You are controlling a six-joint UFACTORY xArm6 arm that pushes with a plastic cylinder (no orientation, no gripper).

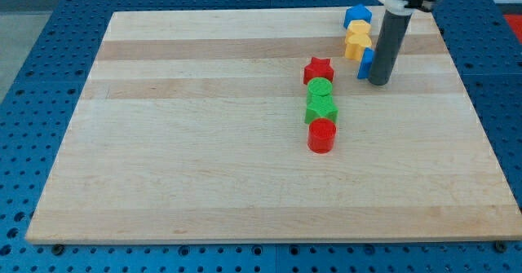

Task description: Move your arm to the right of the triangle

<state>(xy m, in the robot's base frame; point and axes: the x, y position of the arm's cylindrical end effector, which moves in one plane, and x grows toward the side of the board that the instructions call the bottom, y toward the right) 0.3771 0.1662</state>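
A blue block (364, 63), partly hidden behind my rod, looks like the triangle; its shape is hard to make out. My tip (378, 82) rests on the board right beside this block's right edge, touching or nearly touching it. Above it in a column stand two yellow blocks, one (356, 48) directly above the blue block and one (359, 32) further up, and a blue block (356, 15) at the view's top.
To the left of my tip a second column runs down the wooden board (204, 143): a red star (318, 69), a green round block (320, 88), a green star (321, 108) and a red cylinder (321, 134).
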